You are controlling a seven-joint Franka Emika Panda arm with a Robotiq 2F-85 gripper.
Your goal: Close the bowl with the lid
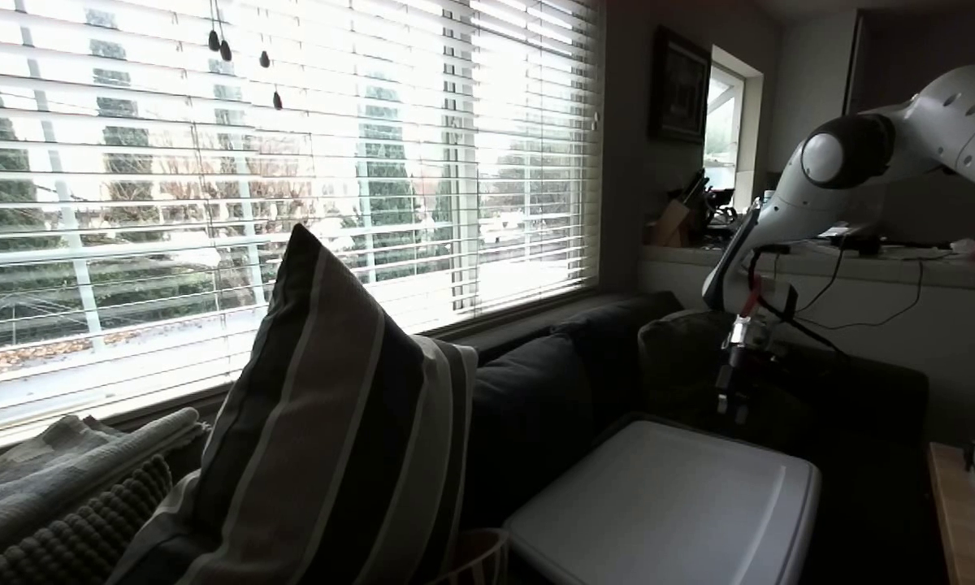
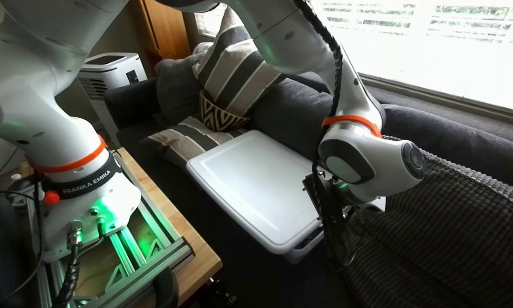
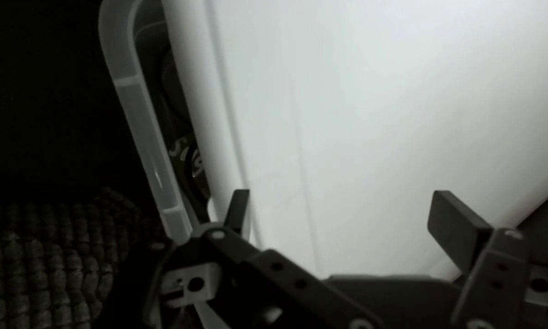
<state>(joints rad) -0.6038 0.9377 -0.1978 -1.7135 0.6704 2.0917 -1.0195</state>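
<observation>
Comprising one white lid (image 3: pixel 370 114), flat and rectangular, lying over a translucent bin (image 3: pixel 141 123) but offset, so that a strip of the bin is uncovered along one end; within the strip, a dark item (image 3: pixel 187 157) with pale markings, partly hidden; one gripper (image 3: pixel 347 212), fingers (image 3: pixel 459 228) parted wide, above the lid near the uncovered strip, contact not determinable; lid placed, in both exterior views, before the backrest of a dark sofa (image 2: pixel 290 111); adjoining pieces, in an exterior view: one striped cushion (image 2: pixel 239 64), leaning on the backrest; one zigzag-patterned vessel (image 2: pixel 218 113), in front of the cushion; one knobbly throw (image 2: pixel 410 239), draped over the sofa near the gripper
</observation>
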